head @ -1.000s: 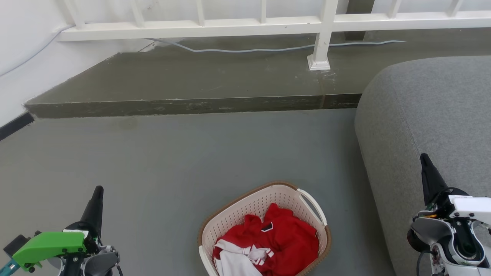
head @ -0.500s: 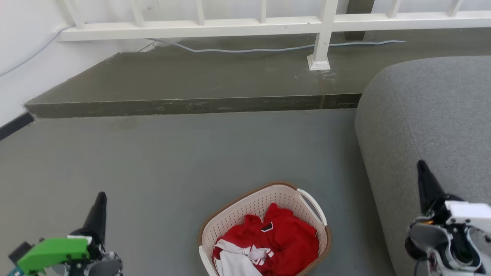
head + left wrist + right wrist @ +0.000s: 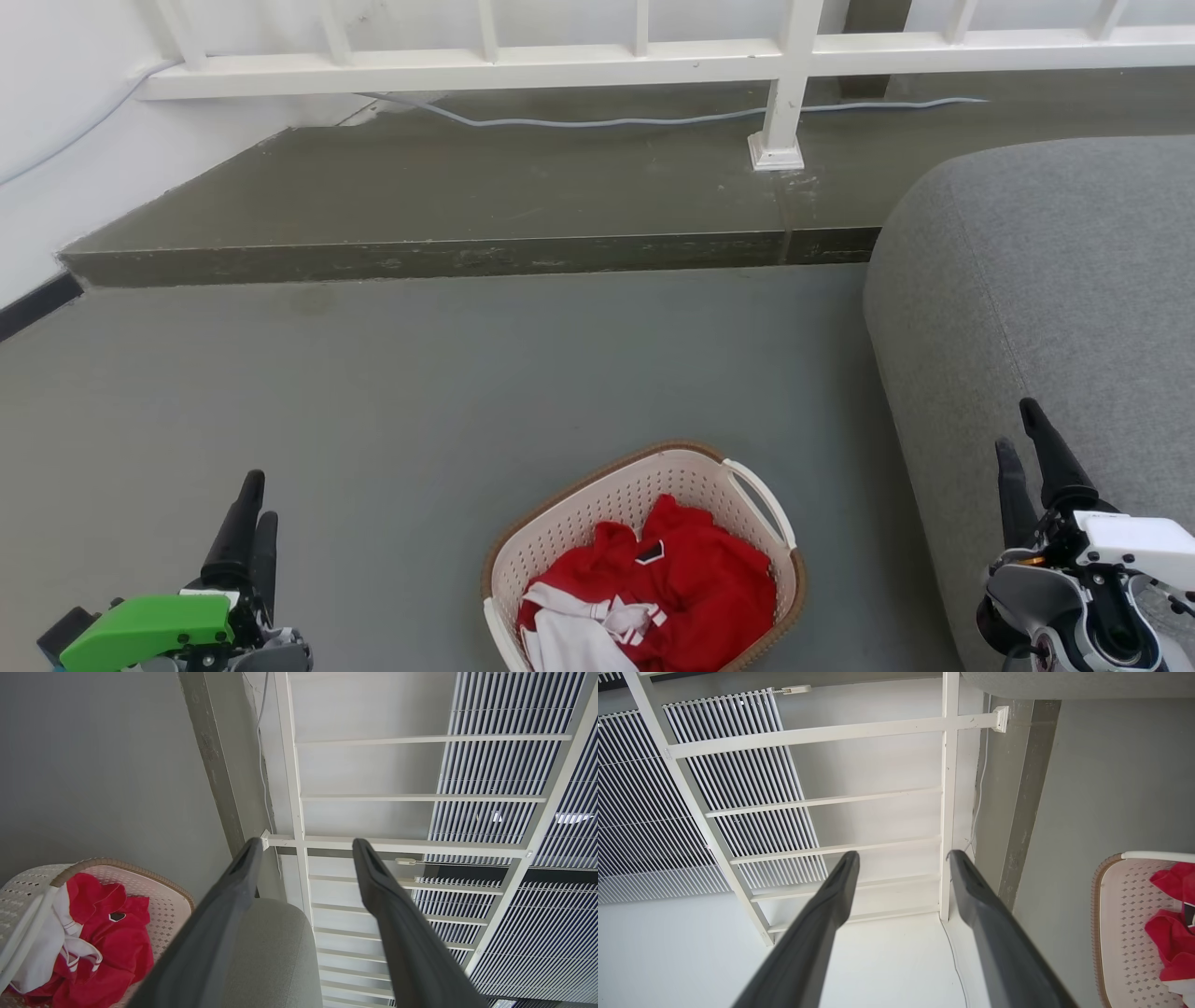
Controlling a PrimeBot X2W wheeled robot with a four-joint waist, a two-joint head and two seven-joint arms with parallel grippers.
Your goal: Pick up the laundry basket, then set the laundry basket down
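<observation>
Dark-fingered left gripper (image 3: 260, 499), lower left, and right gripper (image 3: 1016, 425), lower right: both spread wide, gripping nothing. Between them, bottom centre, laundry basket (image 3: 597, 509) stands on grey floor (image 3: 420, 392), touching neither; red and white clothes (image 3: 700, 579) inside. Grey sofa (image 3: 1046, 280) just beside it, right. Farther up: raised step (image 3: 467, 187), then white railing (image 3: 467, 67) across top edge.

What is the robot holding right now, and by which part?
Nothing. Both the left gripper and right gripper are open and empty, apart from the laundry basket.
</observation>
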